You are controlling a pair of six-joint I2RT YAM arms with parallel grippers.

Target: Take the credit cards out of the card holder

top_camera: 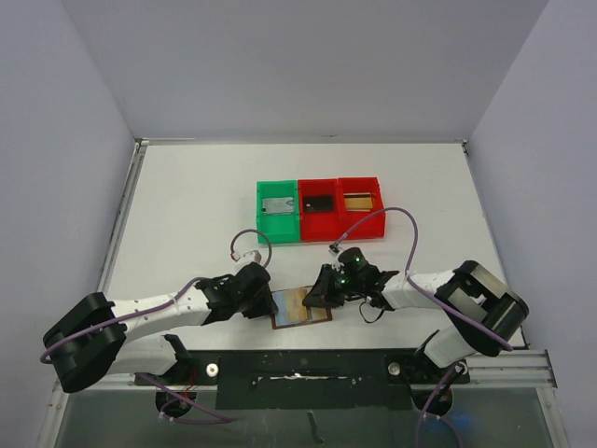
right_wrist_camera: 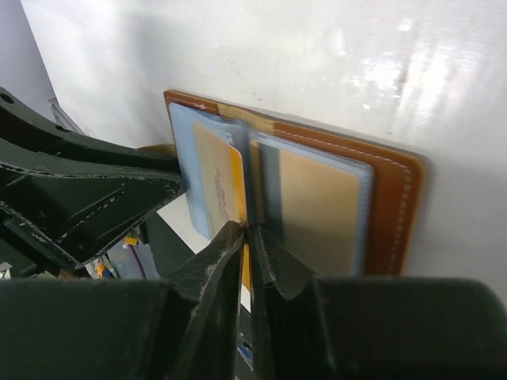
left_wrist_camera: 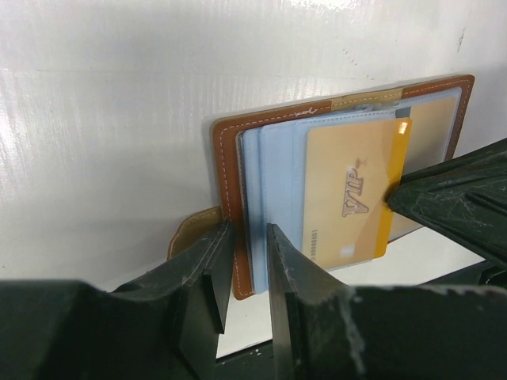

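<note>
The card holder [top_camera: 300, 308] lies open near the table's front edge, brown outside [left_wrist_camera: 226, 166] with pale blue pockets. My left gripper [left_wrist_camera: 247, 237] is shut on its left edge, brown border and blue pocket between the fingers. A gold-yellow credit card [left_wrist_camera: 348, 198] marked VIP sticks partly out of a left-side pocket. My right gripper [right_wrist_camera: 247, 229] is shut on that card's yellow edge [right_wrist_camera: 236, 182], at the fold of the holder [right_wrist_camera: 392, 206]. From above, the left gripper [top_camera: 270, 301] is at the holder's left edge and the right gripper [top_camera: 312, 297] near its middle.
Three small bins stand in a row behind: a green bin [top_camera: 278, 224] with a grey card, a red bin [top_camera: 318, 224] with a black card, and a red bin [top_camera: 360, 219] with a gold card. The black front rail [top_camera: 308, 364] lies just below the holder.
</note>
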